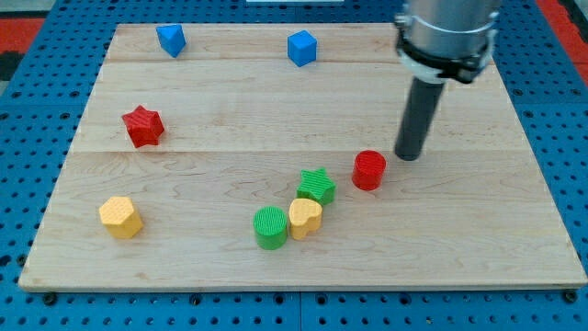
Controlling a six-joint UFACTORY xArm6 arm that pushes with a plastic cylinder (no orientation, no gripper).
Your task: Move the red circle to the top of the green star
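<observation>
While you are viewing the pale wooden counter (230,110), note that the arm is carrying no fingers, so no open or holding state applies; it is ending in a straight dark rod. My tip (408,156) is resting on the counter just to the view's right of the red circle, a short red cylindrical block (369,170), and slightly toward the view's top of it. You can tell from this view that the two are not touching.

The red circle is sitting right of centre on the counter, just to the view's upper right of the green star, a green star-shaped block (316,186), with a small gap showing between them.

Below the green star, the yellow heart-shaped block (305,219) is lying close against it, and the green cylindrical block (271,227) is sitting just to the view's left of the yellow one.

Elsewhere, the red star-shaped block (142,126) is lying at the view's left, the yellow hexagonal block (120,217) is sitting at the lower left, and two blue blocks are resting near the view's top: an angular one (171,39) at the left and a cube (301,48) nearer the centre.
</observation>
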